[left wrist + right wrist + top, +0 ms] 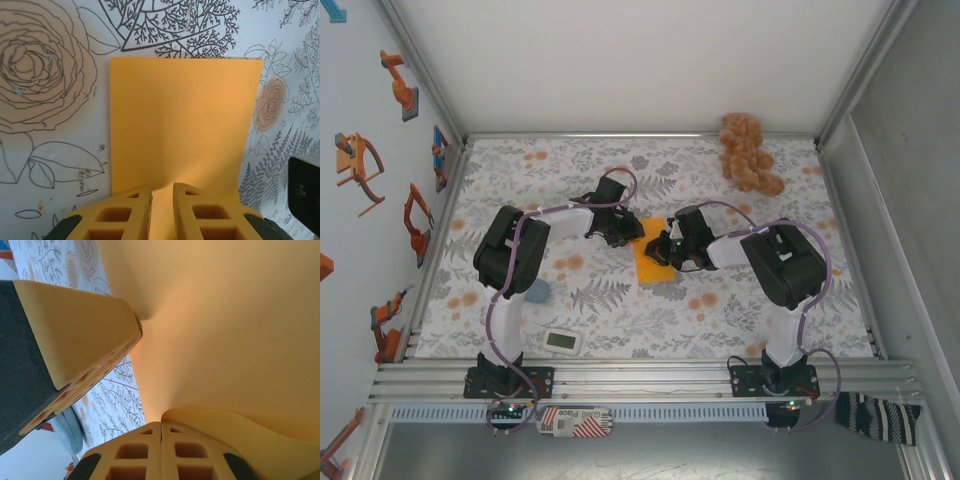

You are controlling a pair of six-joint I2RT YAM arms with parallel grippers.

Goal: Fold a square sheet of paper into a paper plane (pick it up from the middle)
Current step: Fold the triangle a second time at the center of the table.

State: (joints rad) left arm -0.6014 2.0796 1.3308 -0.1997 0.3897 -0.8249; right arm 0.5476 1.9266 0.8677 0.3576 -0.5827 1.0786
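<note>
**Operator:** What have my pincers got?

**Spotter:** Your left gripper (161, 210) stands narrow at the bottom of its wrist view. The square sheet of paper (185, 120) shows in the slit between its fingers (132, 215), and I judge it not pinched there. Your right gripper (161, 450) is fully closed, pads (135, 455) meeting. The sheet curls up just beside it, but I cannot tell whether any paper lies between those pads.

**Operator:** And the sheet itself?

**Spotter:** In the top view it lies at the centre of the frame on the flowered cloth (520, 170). Your two grippers sit close together over its upper half. From the left wrist it looks like a flat rectangle, far edge straight across the upper frame, near part lifted. The plush toy (748, 155) is well apart, in the upper right.

**Operator:** What can go wrong from here?

**Spotter:** If both grippers come to hold and you draw the arms apart, the thin paper may tear at the pinch. If you lift with one side free, the sheet may swing and the fold land skew. Your fingers are very near each other, so a sideways move could knock them together and crumple the edge. A weak pinch could also let the sheet slip out.
</note>
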